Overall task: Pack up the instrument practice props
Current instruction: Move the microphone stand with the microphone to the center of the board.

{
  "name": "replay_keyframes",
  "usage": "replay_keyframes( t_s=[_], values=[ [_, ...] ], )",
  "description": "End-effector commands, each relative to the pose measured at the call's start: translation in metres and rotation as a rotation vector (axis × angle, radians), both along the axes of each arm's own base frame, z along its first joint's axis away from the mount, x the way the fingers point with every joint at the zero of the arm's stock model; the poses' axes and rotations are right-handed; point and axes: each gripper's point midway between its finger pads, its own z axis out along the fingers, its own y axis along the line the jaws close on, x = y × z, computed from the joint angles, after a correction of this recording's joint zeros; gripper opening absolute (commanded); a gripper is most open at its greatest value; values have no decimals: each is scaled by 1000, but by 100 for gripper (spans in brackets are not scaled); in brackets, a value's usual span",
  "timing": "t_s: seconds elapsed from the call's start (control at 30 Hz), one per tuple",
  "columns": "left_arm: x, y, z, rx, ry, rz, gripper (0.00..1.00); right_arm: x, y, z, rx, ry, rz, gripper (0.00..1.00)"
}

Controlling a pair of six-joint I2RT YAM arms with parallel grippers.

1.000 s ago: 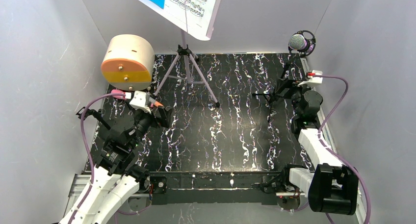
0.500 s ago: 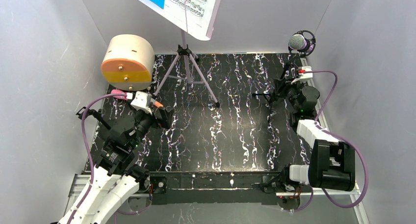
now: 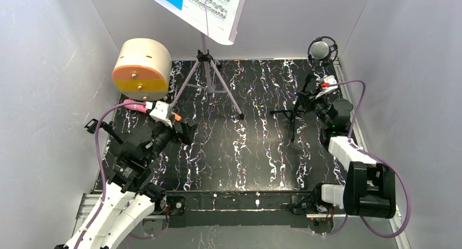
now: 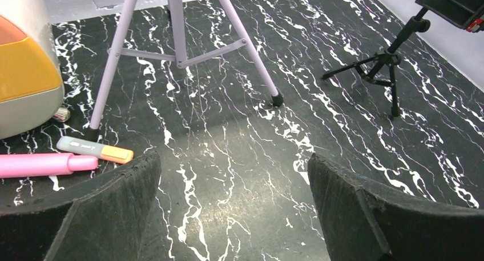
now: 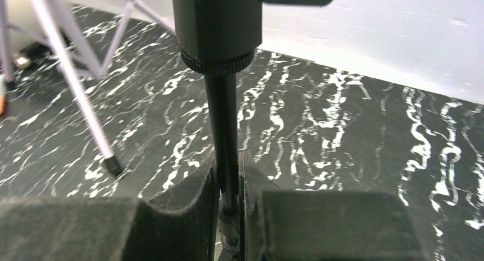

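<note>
My right gripper [image 5: 229, 187] is pinched on the mic's black stem [image 5: 224, 115], one pad on either side, below the collar. The mic [image 3: 320, 49] sits at about two o'clock on the table [image 3: 256, 151], its head toward the back wall and its tripod [image 3: 294, 114] splayed toward the middle. I can't tell if every foot is touching.

I judge it light but top-heavy. The stem is thin, stiff and smooth, so it is likely to swivel between soft pads, and the ring mount looks delicate. Low on the stem is where I'd hold it, never the mesh head.

My left gripper [image 4: 234, 215] hangs at nine o'clock, fingers spread wide on nothing. The pink tube [image 4: 45, 164] lies there too, with a marker [image 4: 94, 149] just beside it. The stand [image 3: 207, 74] with its sheets [image 3: 210, 4] fills twelve o'clock. Its legs would block a straight carry to the round case [image 3: 141, 65] at ten.
</note>
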Motion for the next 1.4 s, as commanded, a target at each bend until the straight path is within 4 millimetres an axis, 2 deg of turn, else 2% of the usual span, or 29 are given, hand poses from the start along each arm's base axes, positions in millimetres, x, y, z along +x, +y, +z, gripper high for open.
replay_keyframes(
  t_s=[0.0, 0.33, 0.6, 0.67, 0.83, 0.97, 1.03, 1.27, 1.37],
  values=[
    [-4, -15, 6, -6, -9, -84, 98, -33, 49, 20, -20, -79, 167, 1],
    [-8, -29, 4, -23, -7, -167, 98, -103, 127, 21, 34, -143, 343, 1],
    [-12, -37, 3, -23, -11, -224, 98, -148, 200, 38, 59, -229, 521, 1],
    [-14, -39, 4, -25, -18, -237, 98, -157, 224, 34, 53, -229, 574, 1],
    [-14, -42, 3, -25, -21, -257, 98, -161, 262, 35, 77, -263, 661, 1],
    [-15, -43, 5, -28, -28, -262, 98, -158, 289, 41, 99, -308, 715, 1],
    [-15, -44, 5, -32, -33, -265, 98, -157, 300, 38, 101, -310, 734, 1],
    [-11, -48, 6, -58, -22, -268, 98, -148, 326, 22, 75, -326, 753, 1],
    [-5, -52, 7, -89, -11, -258, 98, -145, 331, 22, 83, -328, 754, 8]
  ],
)
